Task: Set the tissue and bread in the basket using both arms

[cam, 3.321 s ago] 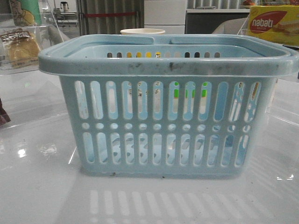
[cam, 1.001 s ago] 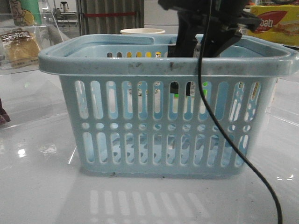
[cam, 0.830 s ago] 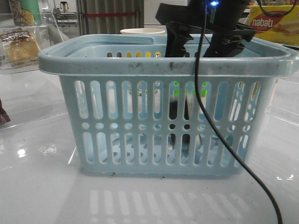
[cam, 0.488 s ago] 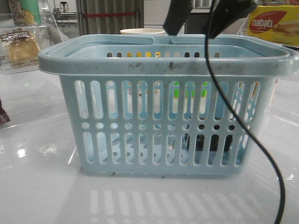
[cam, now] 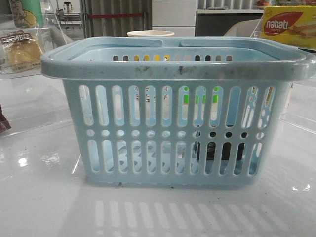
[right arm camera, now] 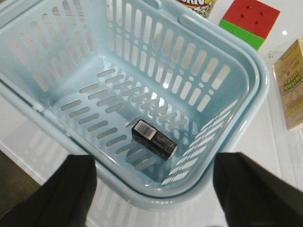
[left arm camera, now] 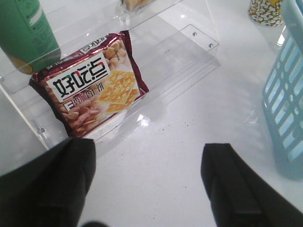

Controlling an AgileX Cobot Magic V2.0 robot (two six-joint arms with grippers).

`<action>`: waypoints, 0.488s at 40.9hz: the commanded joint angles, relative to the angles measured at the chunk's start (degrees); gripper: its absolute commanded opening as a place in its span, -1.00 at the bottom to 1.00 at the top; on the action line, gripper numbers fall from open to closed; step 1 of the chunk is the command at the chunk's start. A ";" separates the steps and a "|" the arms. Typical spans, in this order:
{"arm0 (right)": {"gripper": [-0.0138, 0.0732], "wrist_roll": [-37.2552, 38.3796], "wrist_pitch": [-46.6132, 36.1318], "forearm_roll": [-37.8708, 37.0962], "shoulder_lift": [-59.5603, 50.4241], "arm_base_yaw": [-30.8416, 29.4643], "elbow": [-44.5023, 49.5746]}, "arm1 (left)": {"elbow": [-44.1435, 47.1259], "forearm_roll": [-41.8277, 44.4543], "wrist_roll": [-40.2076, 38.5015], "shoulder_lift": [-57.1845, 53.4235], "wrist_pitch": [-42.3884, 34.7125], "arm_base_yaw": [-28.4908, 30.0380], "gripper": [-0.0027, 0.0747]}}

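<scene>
The pale blue basket [cam: 177, 69] stands in the middle of the table. The tissue, a small dark pack [right arm camera: 154, 138], lies flat on the basket's floor and shows through the slots at the lower right in the front view [cam: 219, 150]. My right gripper [right arm camera: 156, 194] is open and empty, high above the basket's near rim [right arm camera: 199, 198]. The bread [cam: 20, 49], in clear wrap, sits on a clear shelf at the far left. My left gripper [left arm camera: 149, 184] is open and empty over bare table, left of the basket's wall [left arm camera: 289, 109]. Neither gripper shows in the front view.
A clear acrylic rack [left arm camera: 189, 52] holds a red cracker pack [left arm camera: 90, 90] and a green bottle [left arm camera: 26, 33]. A yellow "nabati" box [cam: 289, 24] stands at the back right. A coloured cube [right arm camera: 248, 21], a carton [right arm camera: 291, 85] and a paper cup [cam: 150, 33] lie beyond the basket.
The right arm reached down into the basket, let go of the tissue, then rose out of the front view. The tissue now lies on the basket's floor.
</scene>
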 commanded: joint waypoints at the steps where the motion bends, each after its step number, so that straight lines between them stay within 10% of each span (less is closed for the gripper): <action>1: 0.72 -0.48 -5.21 -0.27 -5.53 -0.04 2.42 | -1.93 -0.08 -0.45 1.51 -6.80 -0.42 0.43; 20: 0.72 -0.48 -5.45 -0.27 -10.50 -0.04 7.80 | -10.49 -0.19 -0.56 20.67 -17.55 -0.42 0.44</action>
